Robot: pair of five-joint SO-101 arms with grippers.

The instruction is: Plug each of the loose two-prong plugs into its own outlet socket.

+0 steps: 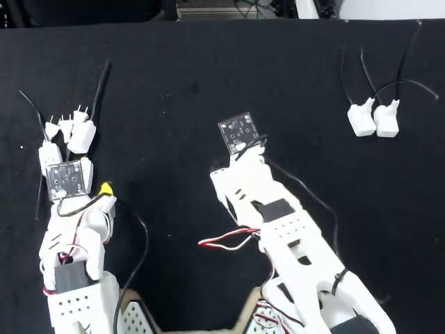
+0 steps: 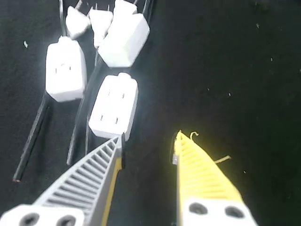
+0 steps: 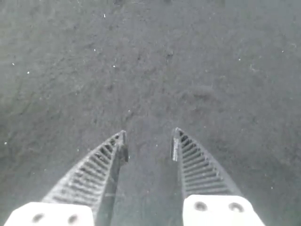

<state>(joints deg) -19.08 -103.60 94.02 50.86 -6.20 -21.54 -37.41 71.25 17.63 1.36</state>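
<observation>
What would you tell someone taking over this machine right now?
Left pincer: open, empty, just short of a socket block.
Right pincer: open, empty, over bare black cloth.
A second socket block lies beside the first; a third block and three small plugs lie beyond, prongs bare.
Two white corded pieces sit far right.
Done: nothing visibly plugged.
Left: every plug.

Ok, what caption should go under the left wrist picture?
The left hand hangs open over the black table, near three white outlet sockets and loose plugs.
</observation>
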